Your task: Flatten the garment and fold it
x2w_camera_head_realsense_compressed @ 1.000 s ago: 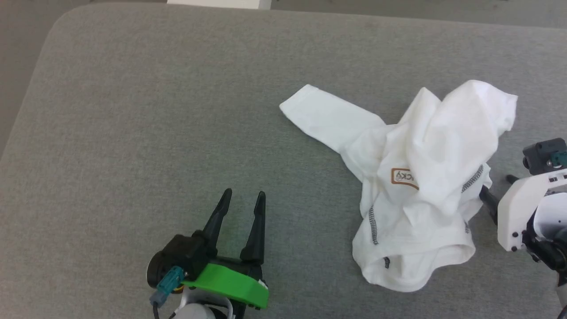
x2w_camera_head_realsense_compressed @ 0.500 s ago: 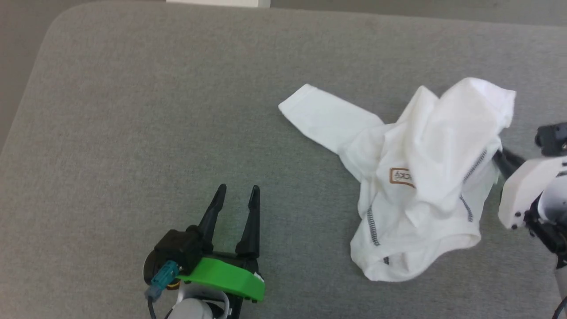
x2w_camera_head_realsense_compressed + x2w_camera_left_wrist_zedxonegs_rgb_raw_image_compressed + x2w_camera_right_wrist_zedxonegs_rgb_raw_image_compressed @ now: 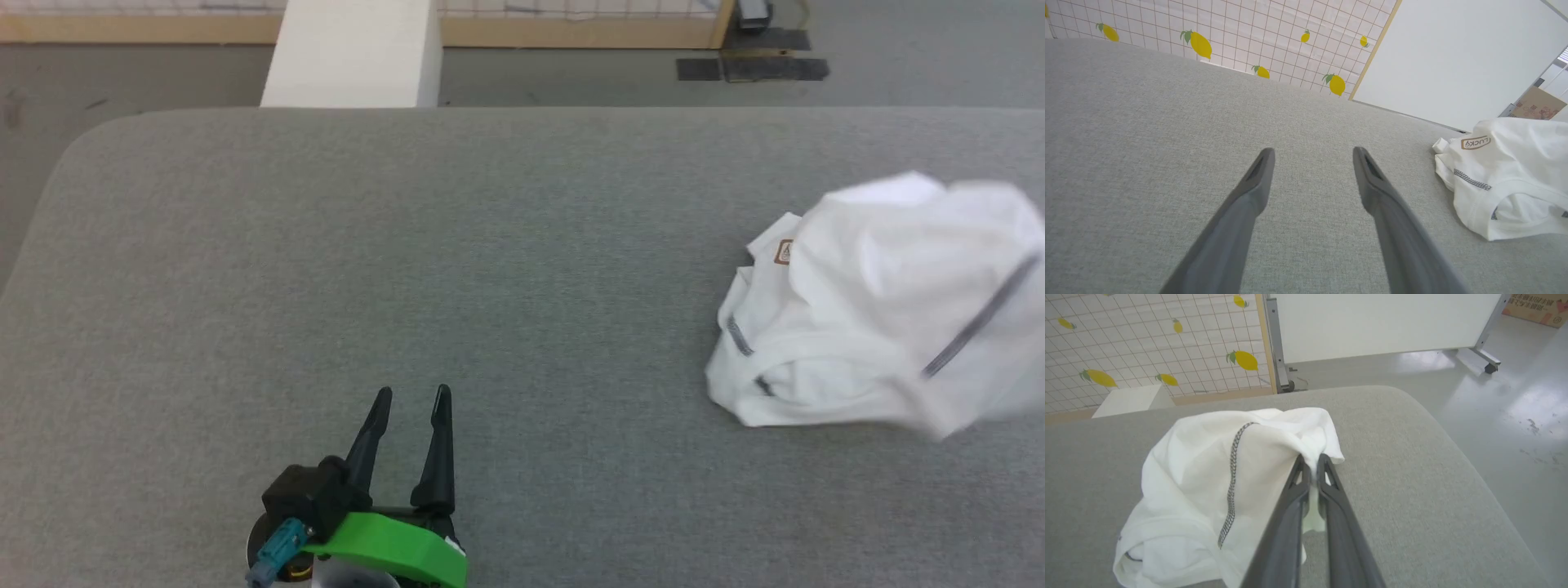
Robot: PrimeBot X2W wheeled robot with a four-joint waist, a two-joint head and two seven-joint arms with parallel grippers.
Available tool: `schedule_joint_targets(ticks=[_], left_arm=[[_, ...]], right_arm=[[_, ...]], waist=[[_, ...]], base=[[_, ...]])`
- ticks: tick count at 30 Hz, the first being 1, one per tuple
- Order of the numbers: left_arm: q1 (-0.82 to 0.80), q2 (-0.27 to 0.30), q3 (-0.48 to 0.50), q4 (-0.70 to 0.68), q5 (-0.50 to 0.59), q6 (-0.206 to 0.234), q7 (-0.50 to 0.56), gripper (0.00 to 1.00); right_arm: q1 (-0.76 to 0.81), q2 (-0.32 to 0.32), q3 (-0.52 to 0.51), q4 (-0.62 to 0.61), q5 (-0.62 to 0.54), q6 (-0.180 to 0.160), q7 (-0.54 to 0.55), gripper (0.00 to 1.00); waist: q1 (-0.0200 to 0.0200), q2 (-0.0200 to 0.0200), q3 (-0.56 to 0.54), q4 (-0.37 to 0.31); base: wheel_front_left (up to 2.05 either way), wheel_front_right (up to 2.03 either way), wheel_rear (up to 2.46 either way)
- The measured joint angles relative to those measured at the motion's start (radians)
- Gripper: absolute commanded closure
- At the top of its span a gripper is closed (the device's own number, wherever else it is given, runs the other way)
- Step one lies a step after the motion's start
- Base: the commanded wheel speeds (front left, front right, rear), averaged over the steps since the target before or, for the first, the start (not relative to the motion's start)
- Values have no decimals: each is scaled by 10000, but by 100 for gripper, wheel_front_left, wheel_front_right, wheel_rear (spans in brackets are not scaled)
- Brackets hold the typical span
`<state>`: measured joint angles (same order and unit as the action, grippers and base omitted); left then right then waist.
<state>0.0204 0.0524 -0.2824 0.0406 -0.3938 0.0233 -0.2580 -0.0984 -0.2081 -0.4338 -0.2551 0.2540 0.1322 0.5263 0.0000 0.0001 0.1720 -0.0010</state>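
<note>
The garment (image 3: 882,310), a crumpled white T-shirt with dark grey stitching and a small brown-bordered patch, lies bunched at the right of the grey table (image 3: 408,245), blurred at its right side. In the left wrist view the garment (image 3: 1511,179) shows its "LUCKY" patch at the right. My right gripper (image 3: 1312,463) is shut on a fold of the garment (image 3: 1208,486), white cloth pinched between its fingers and pulled up. My left gripper (image 3: 408,396) is held open above the table, well left of the cloth, and the left gripper (image 3: 1312,155) has nothing between its fingers.
A rigid white box (image 3: 351,53) stands beyond the table's far edge. Behind it are a lemon-print grid wall (image 3: 1229,28) and a white panel on a wheeled frame (image 3: 1384,322). The table's rounded right corner (image 3: 1437,428) lies just past the garment, with bare floor beyond.
The right gripper shut on the garment's right edge and pulled it up and to the right, bunching the spread sleeve in. The head camera tilted up. The left gripper stayed open.
</note>
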Motion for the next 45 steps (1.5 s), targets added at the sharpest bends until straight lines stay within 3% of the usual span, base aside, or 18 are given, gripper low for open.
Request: schedule_joint_targets(ticks=[6, 7, 9, 10, 12, 13, 17, 19, 20, 26, 34, 35, 36, 37, 38, 45], left_arm=[[-17, 0, 2, 13, -2, -50, 0, 0], [-23, 0, 4, 25, 12, -54, 0, 0], [-58, 0, -12, 73, 42, -65, 0, 0], [-83, 0, -23, 92, 48, -104, 0, 0], [-128, 0, -42, 134, 50, -130, 0, 0], [-146, 0, -102, 167, 50, -132, 0, 0], [-144, -2, -119, 184, 31, -132, 0, 0], [-143, -2, -130, 188, -35, -132, 0, 0], [-143, -2, -173, 186, -75, -130, 0, 0], [-211, -4, -324, 209, -132, -130, 0, 0], [-430, -6, -485, 334, -144, -132, 0, 0], [-450, -6, -497, 347, -144, -134, 0, 0], [-474, -6, -502, 360, -150, -132, 0, 0], [-482, -6, -514, 366, -174, -132, 0, 0], [-484, -6, -523, 378, -176, -134, 0, 0], [-470, -4, -483, 512, -205, -132, 0, 0]], right_arm=[[1944, 1060, 173, 508, 19, -2, 69, 100], [2035, 1175, 291, 650, 102, -2, 75, 93], [2076, 1266, 594, 834, 113, -2, 125, 47], [2072, 1275, 732, 855, 128, -2, 140, 0], [2039, 1193, 807, 834, 165, 0, 111, 0], [1820, 811, 725, 261, 52, -2, 61, 0], [1163, 313, 813, -920, 21, -2, 173, 0], [889, 8, 1281, -1352, 86, -2, 445, 0], [720, -178, 2328, -1432, 387, -2, 988, 0], [327, -851, 4702, -174, 539, 6, 1883, 0], [-1139, -1473, 5986, 2800, 165, 2, 1647, 0], [-1262, -1492, 6054, 3093, 109, 2, 1584, 11], [-1391, -1490, 6098, 3448, 69, 2, 1469, 56], [-1505, -1457, 6113, 3772, 58, 2, 1315, 87], [-1606, -1469, 6165, 4048, -27, 2, 1141, 100], [-1977, -1302, 6602, 4117, 353, -2, 408, 100]], waist=[[0, 0, 49, -323], [0, 0, 95, -352], [0, -1, 158, -405], [0, 0, 184, -433], [0, 0, 208, -475], [0, 0, 169, -467], [0, 0, 93, -367], [0, 0, 66, -283], [0, -1, 58, -151], [0, 0, 231, 126], [0, 0, 558, 639], [0, 0, 586, 693], [0, -1, 619, 764], [0, 0, 649, 828], [0, 0, 677, 888], [0, 0, 553, 1030]], base=[[0, 0, 0], [0, 0, 0], [0, 0, 0], [0, 0, 0], [0, 0, 0], [0, 0, 0], [0, 0, 0], [0, 0, 0], [0, 0, 0], [0, 0, 0], [0, 0, 0], [0, 0, 0], [0, 0, 0], [0, 0, 0], [0, 0, 0], [0, 0, 0]])
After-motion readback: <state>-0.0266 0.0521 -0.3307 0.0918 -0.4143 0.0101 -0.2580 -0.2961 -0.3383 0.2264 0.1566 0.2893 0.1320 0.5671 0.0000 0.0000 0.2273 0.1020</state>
